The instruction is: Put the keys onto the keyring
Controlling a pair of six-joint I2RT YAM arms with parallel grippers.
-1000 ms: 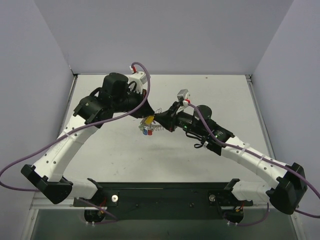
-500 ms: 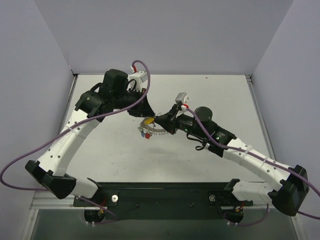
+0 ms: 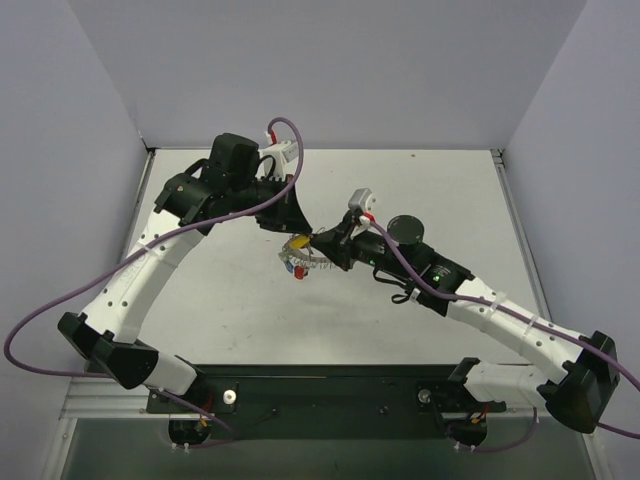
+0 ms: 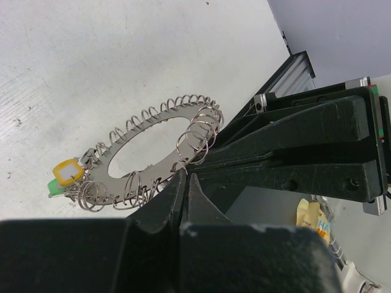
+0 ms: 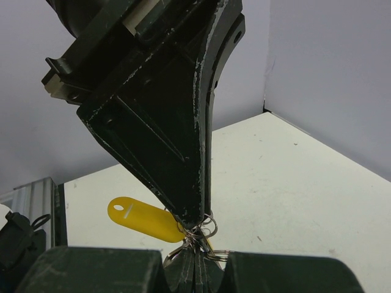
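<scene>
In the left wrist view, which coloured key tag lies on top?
The yellow tag: it covers the green tag, which shows only an edge beneath.

Silvery keyring (image 4: 109, 160): flat oval plate with a wide oval hole, small wire loops strung all round its rim. It is held tilted, one edge pinched where the left gripper (image 4: 184, 181) and right gripper (image 5: 195, 264) meet, both clamped onto it. The keys (image 4: 66, 173) are bunched at the opposite end: yellow tag (image 5: 143, 218) uppermost, a green one just under it. Top view adds a red head (image 3: 289, 267) and a blue head (image 3: 300, 272) low in the cluster. Metal blades too small to make out.
</scene>
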